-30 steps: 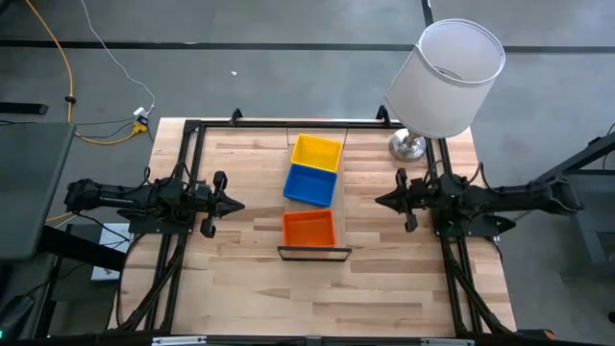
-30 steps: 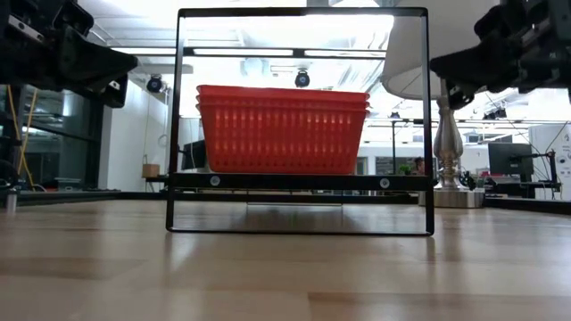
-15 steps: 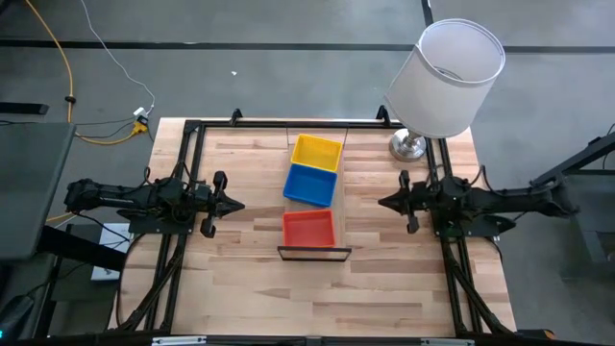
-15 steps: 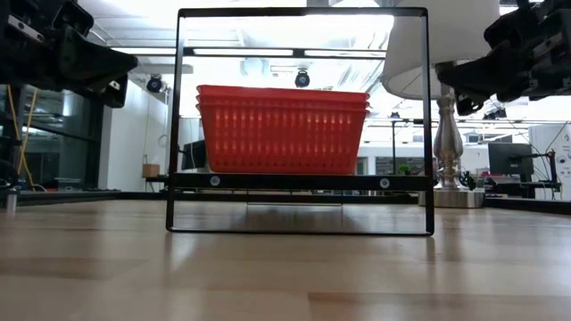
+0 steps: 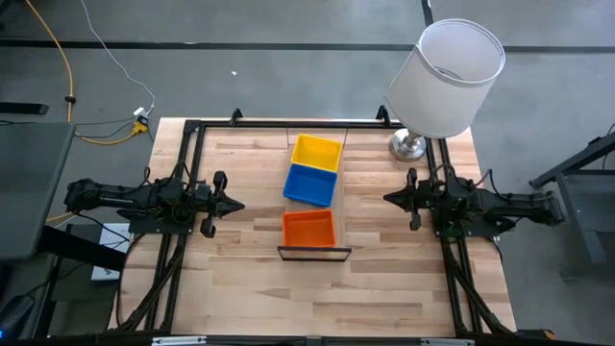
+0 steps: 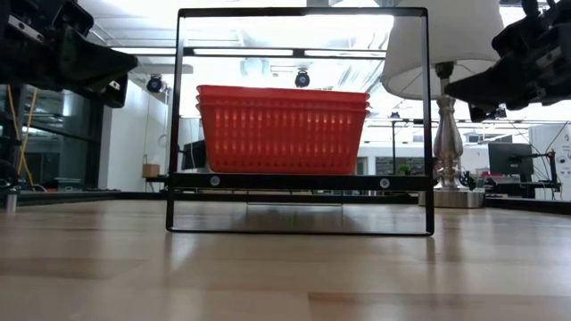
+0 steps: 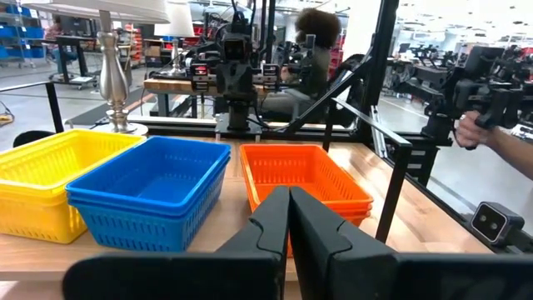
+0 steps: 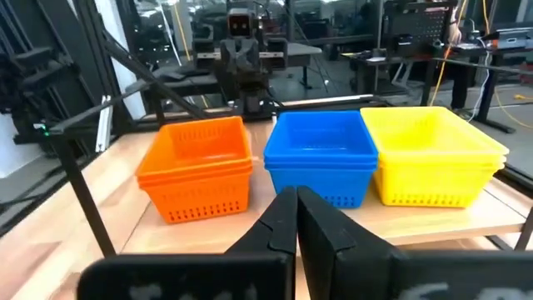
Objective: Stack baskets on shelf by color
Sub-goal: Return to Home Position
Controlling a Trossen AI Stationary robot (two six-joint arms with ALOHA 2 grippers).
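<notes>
Three stacks of baskets stand in a row on the narrow wooden shelf [image 5: 338, 207] in the table's middle: yellow [image 5: 316, 152] at the far end, blue [image 5: 311, 184] in the middle, red-orange [image 5: 308, 229] at the near end. They also show in the left wrist view, yellow [image 7: 50, 179], blue [image 7: 150, 187], red-orange [image 7: 304, 175]. My left gripper [image 5: 240, 204] is shut and empty, left of the shelf. My right gripper [image 5: 386, 199] is shut and empty, right of the shelf.
A lamp with a white shade [image 5: 447, 77] and a metal base [image 5: 407, 146] stands at the table's far right corner. The shelf's black metal rail [image 6: 301, 120] frames the red-orange stack in the low view. A person's hand [image 7: 476, 129] shows beyond the table.
My right gripper has drawn back toward the table's right edge, away from the shelf, still shut. The baskets and my left arm have kept still.
</notes>
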